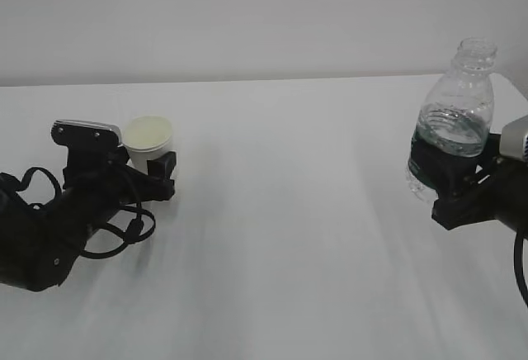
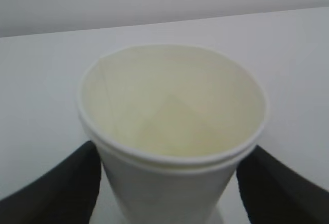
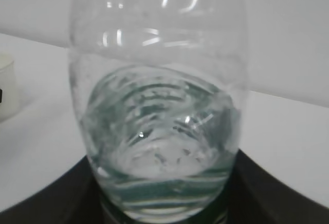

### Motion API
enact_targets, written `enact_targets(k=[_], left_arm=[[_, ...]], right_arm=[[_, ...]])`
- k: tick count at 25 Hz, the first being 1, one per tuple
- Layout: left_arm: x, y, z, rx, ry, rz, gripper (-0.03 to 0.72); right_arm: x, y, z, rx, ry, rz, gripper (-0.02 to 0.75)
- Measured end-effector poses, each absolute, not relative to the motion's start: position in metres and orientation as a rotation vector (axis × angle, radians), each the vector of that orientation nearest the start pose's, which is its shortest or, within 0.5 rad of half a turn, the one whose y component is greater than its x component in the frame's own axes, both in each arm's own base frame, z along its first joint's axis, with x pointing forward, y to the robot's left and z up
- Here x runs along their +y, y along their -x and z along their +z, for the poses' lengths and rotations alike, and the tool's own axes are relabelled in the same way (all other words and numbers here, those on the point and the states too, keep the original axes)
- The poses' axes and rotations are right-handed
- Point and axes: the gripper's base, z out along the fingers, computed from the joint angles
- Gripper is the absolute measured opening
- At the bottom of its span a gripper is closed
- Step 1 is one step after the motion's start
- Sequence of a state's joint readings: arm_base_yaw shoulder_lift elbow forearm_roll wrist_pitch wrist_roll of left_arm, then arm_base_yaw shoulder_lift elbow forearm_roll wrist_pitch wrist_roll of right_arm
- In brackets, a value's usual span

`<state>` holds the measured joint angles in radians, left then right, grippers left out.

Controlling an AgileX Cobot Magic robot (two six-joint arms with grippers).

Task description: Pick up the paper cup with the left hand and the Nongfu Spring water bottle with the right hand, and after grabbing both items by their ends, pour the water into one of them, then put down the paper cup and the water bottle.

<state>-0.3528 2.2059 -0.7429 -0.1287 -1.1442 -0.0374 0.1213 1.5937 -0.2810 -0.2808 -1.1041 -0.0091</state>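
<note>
The left hand (image 1: 153, 170) lies low and near level, its jaws spread wide and clamped on either side of the paper cup (image 1: 149, 139). The right hand (image 1: 450, 180) is raised, jaws gripping the Nongfu Spring water bottle (image 1: 458, 116) low on its body.

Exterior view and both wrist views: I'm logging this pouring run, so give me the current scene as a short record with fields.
left hand: left gripper around the lower part of the paper cup
cup: upright, nothing visible inside it
right hand: right gripper around the lower body of the Nongfu Spring water bottle
bottle: upright, no cap, partly filled with water
separation: cup far left, bottle far right, apart
pouring: not yet begun
surface: white table
</note>
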Motion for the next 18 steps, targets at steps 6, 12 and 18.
enact_targets(k=[6,12,18], left_arm=[[-0.115,-0.343,0.065,1.791,-0.145,-0.210,0.593],[-0.117,-0.351,0.061,1.780,-0.140,-0.211,0.593],[-0.119,-0.357,0.062,1.764,-0.138,-0.214,0.593]], right_arm=[[0.050,-0.234,0.164,1.661,0.391,0.194,0.427],[0.050,-0.234,0.164,1.661,0.392,0.193,0.427],[0.050,-0.234,0.164,1.661,0.393,0.192,0.427]])
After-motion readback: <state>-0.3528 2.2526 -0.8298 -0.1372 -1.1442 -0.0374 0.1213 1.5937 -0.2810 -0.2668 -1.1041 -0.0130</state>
